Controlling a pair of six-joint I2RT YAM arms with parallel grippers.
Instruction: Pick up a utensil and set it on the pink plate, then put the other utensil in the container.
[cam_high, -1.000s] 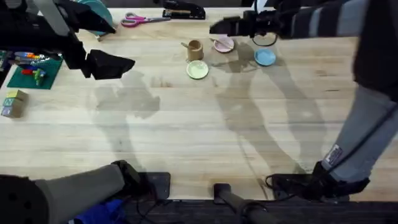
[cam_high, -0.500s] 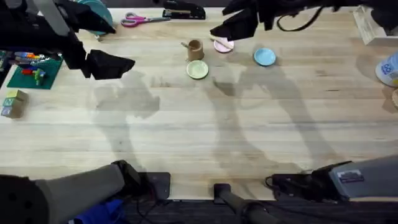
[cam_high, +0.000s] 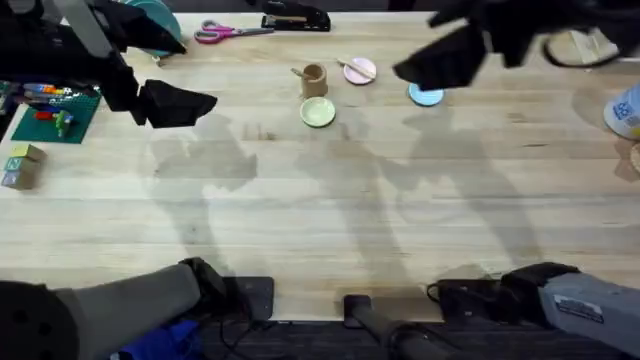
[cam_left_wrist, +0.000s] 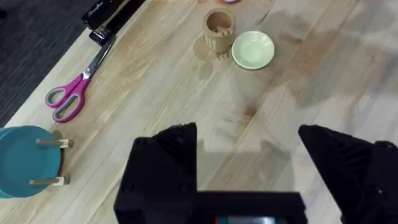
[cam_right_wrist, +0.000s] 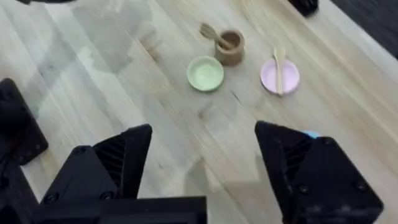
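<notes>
The light wooden table is bare close to the arm bases. Farther out, the left end effector hangs over the left part of the table, and its two black fingers stand wide apart with nothing between them. Across from it, the right end effector hangs over the far right side, just above the small round light blue plate. Its black fingers are spread wide too and hold nothing.

Past the middle sits the small round pale yellow-green plate. Just behind it stands the small brown wooden cup. The small wooden fork leans inside the cup, with its tines sticking out over the rim. Beside the cup is the small round pale pink plate. The small wooden spoon lies flat across it
</notes>
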